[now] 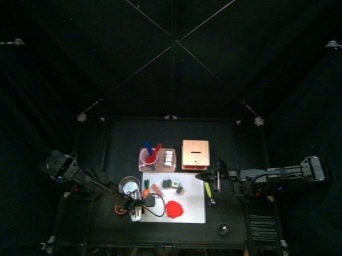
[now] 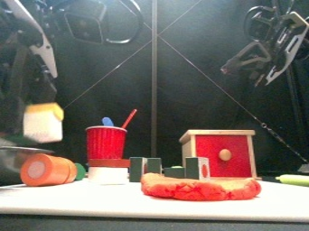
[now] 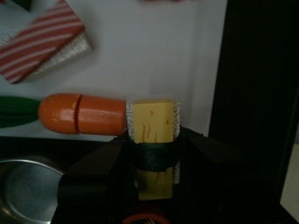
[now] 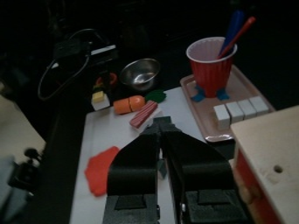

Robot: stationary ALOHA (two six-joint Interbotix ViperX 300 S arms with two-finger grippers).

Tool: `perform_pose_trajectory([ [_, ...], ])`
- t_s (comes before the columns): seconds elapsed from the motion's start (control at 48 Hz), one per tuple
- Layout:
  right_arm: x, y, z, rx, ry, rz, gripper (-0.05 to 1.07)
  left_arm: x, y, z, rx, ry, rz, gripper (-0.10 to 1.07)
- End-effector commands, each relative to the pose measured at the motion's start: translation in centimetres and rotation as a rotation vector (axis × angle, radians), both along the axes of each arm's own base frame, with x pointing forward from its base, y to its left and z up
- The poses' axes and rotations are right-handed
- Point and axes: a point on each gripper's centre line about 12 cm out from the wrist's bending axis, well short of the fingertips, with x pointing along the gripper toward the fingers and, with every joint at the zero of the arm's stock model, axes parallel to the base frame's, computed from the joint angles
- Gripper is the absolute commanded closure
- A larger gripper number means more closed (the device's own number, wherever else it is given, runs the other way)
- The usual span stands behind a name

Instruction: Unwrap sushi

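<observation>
The sushi (image 3: 155,129) is a yellow block with a dark green band around it. It sits between my left gripper's (image 3: 155,147) two jaws, which are shut on it. In the front view the sushi (image 2: 45,122) hangs clear above the table at the left. In the top view my left gripper (image 1: 134,205) is at the white mat's (image 1: 187,200) left edge. My right gripper (image 4: 163,144) is shut and holds nothing. It hovers high over the right side (image 2: 250,56) of the mat.
An orange carrot (image 3: 82,112) lies just beyond the sushi, with a red-and-white striped piece (image 3: 41,44) further off. A red cup (image 2: 107,143) with straws, a wooden box (image 2: 220,153) and a flat red piece (image 2: 200,188) are at the middle. A metal bowl (image 4: 142,72) is near the left arm.
</observation>
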Motion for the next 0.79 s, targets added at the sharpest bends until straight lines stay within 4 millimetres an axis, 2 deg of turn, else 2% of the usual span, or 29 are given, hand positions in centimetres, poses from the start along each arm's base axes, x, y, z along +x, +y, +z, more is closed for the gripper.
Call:
perform_pose_trajectory([
  [0.0,0.9,-0.3,2.6,0.118,-0.073,-0.044,0.99,0.6,0.4,2.7,0.000,-0.089,-0.013,0.32],
  [0.146,1.1,-0.7,2.3,0.281,-0.073,-0.100,0.98,2.2,3.6,4.1,0.098,-0.175,-0.009,0.32],
  [0.312,1.6,-0.6,2.6,0.399,-0.084,-0.117,0.98,3.6,6.6,4.7,0.206,-0.222,-0.004,0.32],
  [0.562,2.9,-0.6,2.6,0.529,-0.085,-0.140,0.98,6.4,9.2,6.0,0.258,-0.336,-0.009,0.32],
  [0.771,4.1,-0.5,2.2,0.535,-0.067,-0.147,0.97,9.4,10.4,5.7,0.283,-0.394,-0.036,0.32],
])
